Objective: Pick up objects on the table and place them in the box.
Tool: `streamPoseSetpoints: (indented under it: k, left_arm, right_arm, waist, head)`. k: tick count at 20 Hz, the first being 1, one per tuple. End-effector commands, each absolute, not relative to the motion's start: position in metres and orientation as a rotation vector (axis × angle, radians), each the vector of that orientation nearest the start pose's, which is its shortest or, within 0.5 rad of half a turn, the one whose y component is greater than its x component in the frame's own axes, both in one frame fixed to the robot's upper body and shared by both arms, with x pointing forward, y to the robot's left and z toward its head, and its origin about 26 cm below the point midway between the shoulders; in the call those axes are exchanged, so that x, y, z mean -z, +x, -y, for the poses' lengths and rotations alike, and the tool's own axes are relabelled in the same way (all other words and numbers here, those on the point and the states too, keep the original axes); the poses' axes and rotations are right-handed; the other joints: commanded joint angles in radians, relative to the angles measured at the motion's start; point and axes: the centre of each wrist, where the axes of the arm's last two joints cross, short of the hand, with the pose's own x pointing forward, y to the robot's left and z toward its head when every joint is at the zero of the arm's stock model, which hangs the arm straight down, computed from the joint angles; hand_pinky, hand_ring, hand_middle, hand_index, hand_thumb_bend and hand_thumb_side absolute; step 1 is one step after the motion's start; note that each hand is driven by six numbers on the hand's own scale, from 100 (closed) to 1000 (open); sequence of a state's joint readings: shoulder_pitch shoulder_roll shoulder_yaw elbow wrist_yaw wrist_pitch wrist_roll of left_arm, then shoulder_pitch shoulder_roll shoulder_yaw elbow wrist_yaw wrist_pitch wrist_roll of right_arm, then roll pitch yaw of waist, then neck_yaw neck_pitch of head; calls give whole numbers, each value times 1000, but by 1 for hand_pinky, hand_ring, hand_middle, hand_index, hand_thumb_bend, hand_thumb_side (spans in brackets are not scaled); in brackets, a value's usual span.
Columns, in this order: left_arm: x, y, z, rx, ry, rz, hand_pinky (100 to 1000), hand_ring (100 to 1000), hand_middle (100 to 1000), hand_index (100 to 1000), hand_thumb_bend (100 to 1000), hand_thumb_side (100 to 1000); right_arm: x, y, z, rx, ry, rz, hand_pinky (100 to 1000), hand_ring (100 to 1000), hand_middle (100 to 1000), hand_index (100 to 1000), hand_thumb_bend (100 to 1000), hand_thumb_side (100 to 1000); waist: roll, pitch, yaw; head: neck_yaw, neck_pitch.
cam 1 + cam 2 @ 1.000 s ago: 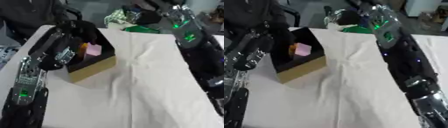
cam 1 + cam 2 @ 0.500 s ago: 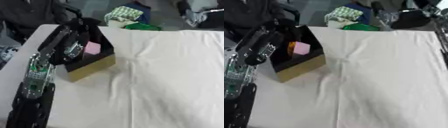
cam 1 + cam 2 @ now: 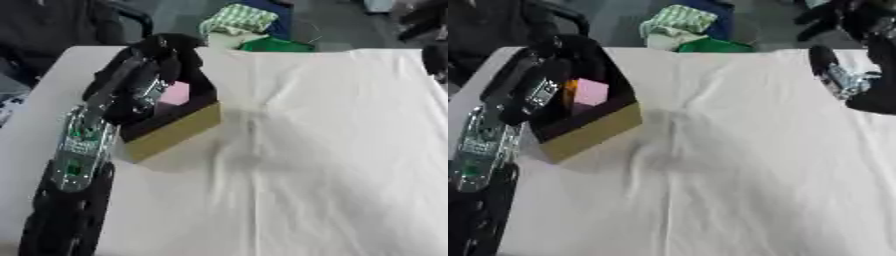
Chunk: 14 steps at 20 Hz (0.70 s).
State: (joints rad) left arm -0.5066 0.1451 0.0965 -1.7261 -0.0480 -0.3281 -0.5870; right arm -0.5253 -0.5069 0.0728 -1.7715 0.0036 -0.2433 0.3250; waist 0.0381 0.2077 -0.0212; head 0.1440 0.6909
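Observation:
A box point(image 3: 592, 132) with tan outer walls and a black inside stands at the table's left. Inside it lie a pink block point(image 3: 591, 93) and, against its left side, something orange point(image 3: 570, 90). My left arm comes up from the lower left, and my left hand point(image 3: 164, 50) hangs over the box's far rim; blur hides its shape. My right arm point(image 3: 846, 82) shows blurred at the right edge, well away from the box. A dark shape at the upper right corner may be my right hand point(image 3: 859, 20).
A wrinkled white cloth point(image 3: 737, 165) covers the table. A green thing point(image 3: 715, 46) lies at the far edge, with a green-checked cloth point(image 3: 680, 20) behind it, off the table. Dark chairs stand at the upper left.
My right arm has drawn back from the table's far edge to the right side. My left arm stays at the box. The whole picture has shifted, so the head has moved.

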Motion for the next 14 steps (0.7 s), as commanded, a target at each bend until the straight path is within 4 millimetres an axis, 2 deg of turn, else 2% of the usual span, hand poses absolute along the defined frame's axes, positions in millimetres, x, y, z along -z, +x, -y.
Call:
streamPoseSetpoints:
  k: [1, 8, 11, 12, 14]
  left_arm:
    - [-198, 361, -249, 923, -112, 2391, 685, 571, 595, 818, 100, 728]
    - [-185, 360, -258, 829, -123, 2385, 682, 568, 591, 811, 100, 718]
    - [-177, 358, -261, 775, -142, 2375, 681, 568, 590, 810, 100, 725]
    - [-174, 357, -262, 755, -148, 2372, 681, 569, 590, 809, 100, 732]
    - [-172, 356, -264, 717, -162, 2373, 680, 568, 588, 807, 100, 721]
  right_arm:
    - [-234, 341, 270, -932, -72, 2368, 988, 704, 751, 1000, 100, 548]
    - [-195, 327, 262, -739, 32, 2342, 990, 655, 700, 1000, 100, 556]
    - [-186, 324, 259, -665, 52, 2344, 991, 649, 694, 1000, 100, 559]
    - [-184, 324, 258, -654, 55, 2340, 991, 648, 692, 1000, 100, 533]
    - [-181, 323, 256, -636, 60, 2336, 991, 645, 689, 1000, 100, 555]
  waist:
    - [1, -10, -9]
    - [15, -4, -46]
    - [18, -3, -54]
    - [18, -4, -57]
    - [18, -4, -62]
  head:
    - [10, 15]
    - [17, 31]
    - [23, 40]
    - [23, 42]
    - [21, 45]
